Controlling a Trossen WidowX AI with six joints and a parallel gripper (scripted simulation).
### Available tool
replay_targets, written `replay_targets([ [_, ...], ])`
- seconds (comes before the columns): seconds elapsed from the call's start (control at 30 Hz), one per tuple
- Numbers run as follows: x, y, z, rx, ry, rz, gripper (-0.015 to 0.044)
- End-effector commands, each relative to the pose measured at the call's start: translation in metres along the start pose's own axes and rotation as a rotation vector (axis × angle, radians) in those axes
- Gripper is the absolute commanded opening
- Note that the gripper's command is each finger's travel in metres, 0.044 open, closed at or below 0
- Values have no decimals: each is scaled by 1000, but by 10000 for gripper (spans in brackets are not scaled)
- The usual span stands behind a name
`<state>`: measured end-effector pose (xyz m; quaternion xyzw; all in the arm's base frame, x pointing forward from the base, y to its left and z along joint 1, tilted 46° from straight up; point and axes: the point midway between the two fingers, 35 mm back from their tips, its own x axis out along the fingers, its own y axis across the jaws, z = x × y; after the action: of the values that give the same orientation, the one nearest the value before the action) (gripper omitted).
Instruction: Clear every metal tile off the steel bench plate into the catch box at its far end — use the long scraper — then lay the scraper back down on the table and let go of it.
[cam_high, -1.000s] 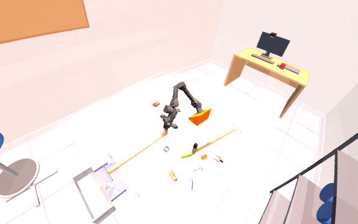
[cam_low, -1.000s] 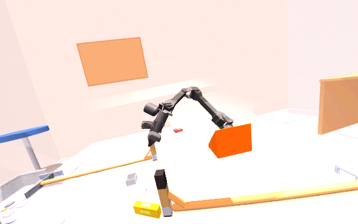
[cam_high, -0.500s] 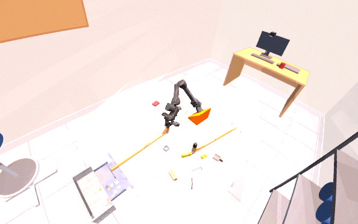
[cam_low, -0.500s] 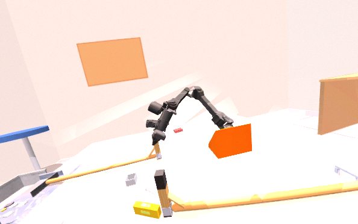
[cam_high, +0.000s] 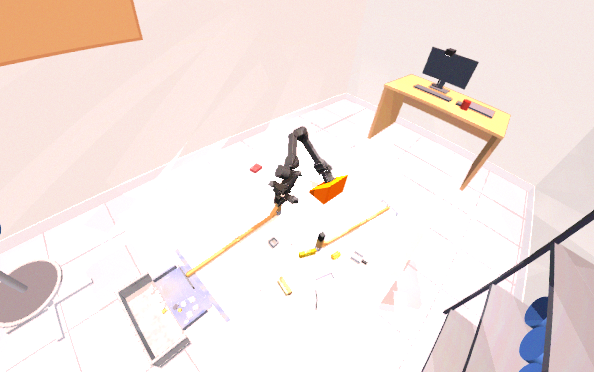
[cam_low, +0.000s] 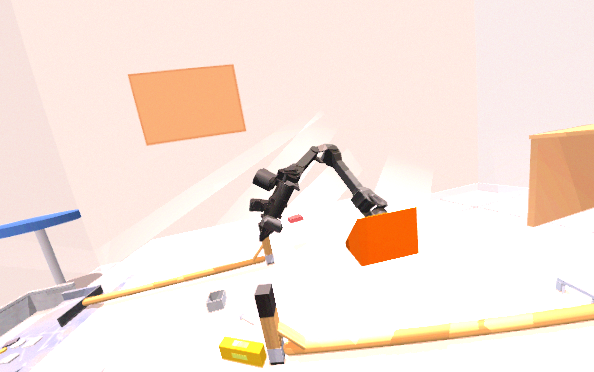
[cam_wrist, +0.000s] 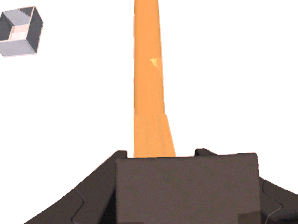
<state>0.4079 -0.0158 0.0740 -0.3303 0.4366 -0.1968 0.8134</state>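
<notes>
My gripper (cam_high: 280, 204) (cam_low: 268, 234) (cam_wrist: 152, 155) is shut on the upright handle of the long scraper (cam_high: 230, 244) (cam_low: 165, 284) (cam_wrist: 148, 63). Its orange shaft runs away from me, low over the table, to the dark blade (cam_low: 79, 306), which sits at the near end of the steel bench plate (cam_high: 202, 295) (cam_low: 35, 335). A few small pale metal tiles (cam_high: 188, 303) (cam_low: 10, 345) lie on the plate past the blade. The grey catch box (cam_high: 134, 320) (cam_low: 35, 300) adjoins the plate's far end. The wrist view shows the shaft between my fingers and a small grey cup at the upper left.
A second long scraper (cam_high: 355, 227) (cam_low: 450, 327) lies to the right, its handle upright (cam_high: 320, 239) (cam_low: 266, 320). A small grey cup (cam_high: 273, 243) (cam_low: 216, 300) (cam_wrist: 20, 30), yellow blocks (cam_high: 335, 255) (cam_low: 242, 351), a yellow bar (cam_high: 285, 286) and a red block (cam_high: 256, 168) (cam_low: 295, 218) are scattered. The arm's orange base (cam_high: 330, 190) (cam_low: 385, 235) stands behind.
</notes>
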Motion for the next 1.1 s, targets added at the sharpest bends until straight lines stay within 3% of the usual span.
replay_targets([
  [0.0,-8,-1,-1,10,-17,-4,0],
  [1.07,-32,-1,-47,8,-21,-3,0],
])
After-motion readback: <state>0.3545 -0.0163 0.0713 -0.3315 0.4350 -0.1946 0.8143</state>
